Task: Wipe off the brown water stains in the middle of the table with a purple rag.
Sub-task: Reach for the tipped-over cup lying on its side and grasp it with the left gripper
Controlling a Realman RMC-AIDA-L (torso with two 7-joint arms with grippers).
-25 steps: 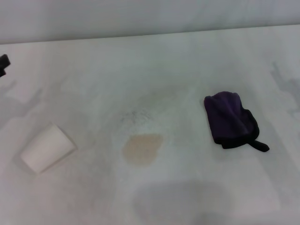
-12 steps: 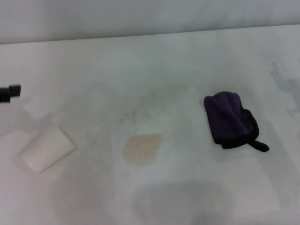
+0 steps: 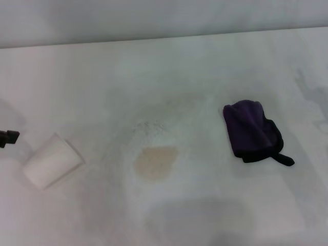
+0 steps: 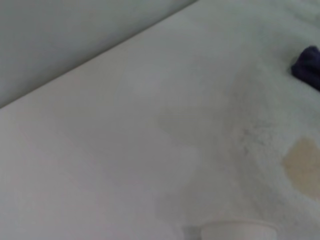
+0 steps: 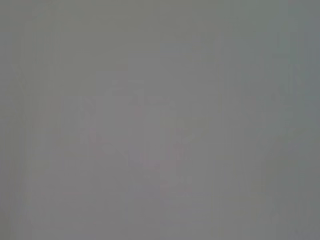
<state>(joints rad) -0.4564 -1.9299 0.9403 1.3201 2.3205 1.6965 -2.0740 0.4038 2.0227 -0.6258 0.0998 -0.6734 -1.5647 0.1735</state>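
The brown water stains (image 3: 156,162) form a pale tan patch in the middle of the white table (image 3: 169,72); the left wrist view catches them too (image 4: 303,165). The purple rag (image 3: 251,130) lies bunched to the right of the patch, its black loop pointing toward the front right, and one corner of the purple rag (image 4: 307,66) shows in the left wrist view. Only a dark tip of my left gripper (image 3: 7,137) pokes in at the left edge of the head view, just left of a white cup. My right gripper is out of view; its wrist view shows plain grey.
A white paper cup (image 3: 51,161) lies on its side at the left front of the table, and its rim (image 4: 239,231) shows in the left wrist view. A grey wall (image 3: 154,15) runs behind the table's far edge.
The dark tip of my left gripper has dropped along the left edge of the head view, from well behind the cup to level with it. Rag, stain and cup have not moved.
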